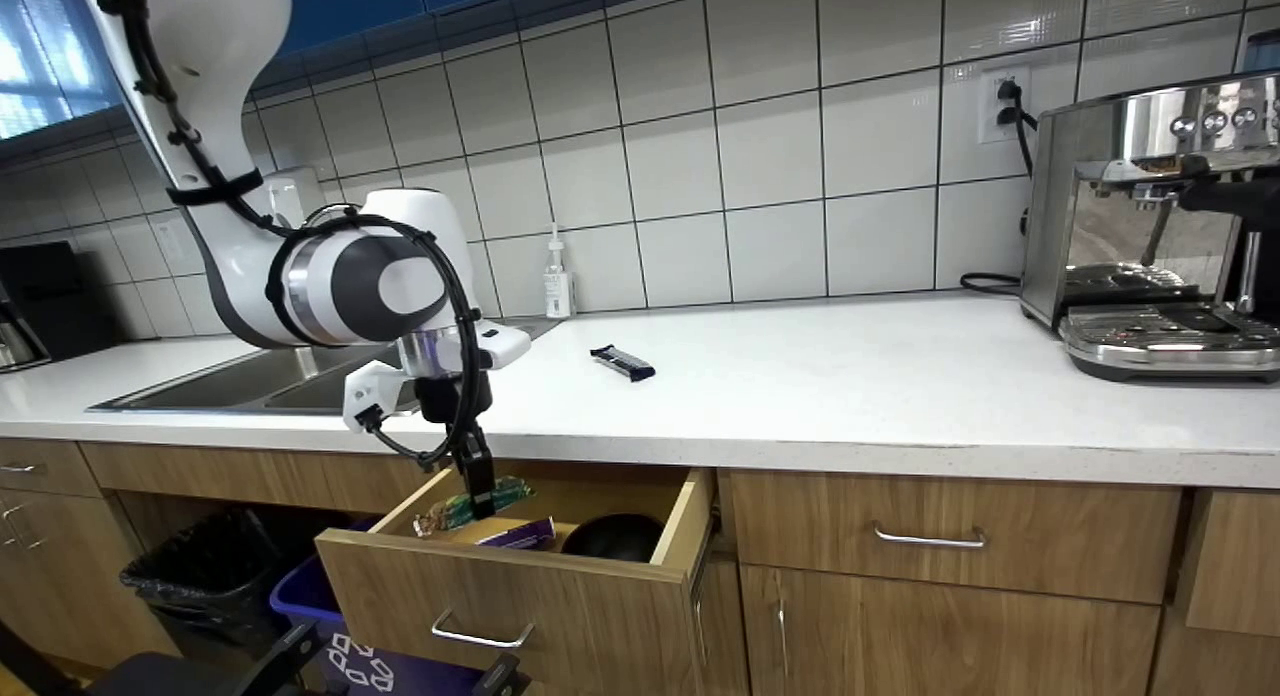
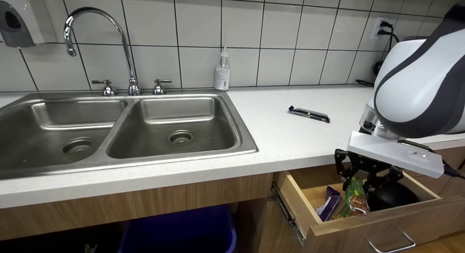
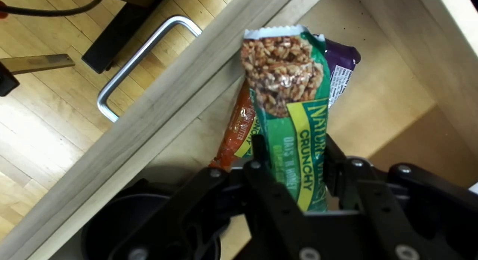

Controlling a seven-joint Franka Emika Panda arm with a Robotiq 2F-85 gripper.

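Fingers (image 3: 259, 149) found closed against the long edges of a green granola bar (image 3: 287, 114), one to each side, printed face showing in the wrist view. Bar located within the pulled-out drawer (image 1: 560, 596), its crimped end toward the front; as seen from the wrist it crosses over an orange bar (image 3: 236, 135) and a purple packet (image 3: 341, 58). Whether it hangs clear of these or bears on them cannot be told. Black bowl (image 2: 394, 195) noted beside them in the same drawer. On the worktop (image 1: 850, 386) above lies a dark packet (image 1: 623, 362), with a pump bottle (image 1: 558, 286) further back.

Handling, as judged: light, fairly stiff along its length, brittle inside; a hard squeeze would likely crumble the contents. Wrapper glossy and thin, therefore apt to slip; crimped end limp and unsuitable as a holding point. Recommended hold: across the width, at mid-length, pressure moderate. Present hold is across the width but appears off the middle, the crimped end standing well out beyond the fingers, so some tilt or twist is possible. Opposite end obscured by the fingers, condition not verified. Purple packet and orange bar judged near enough to snag
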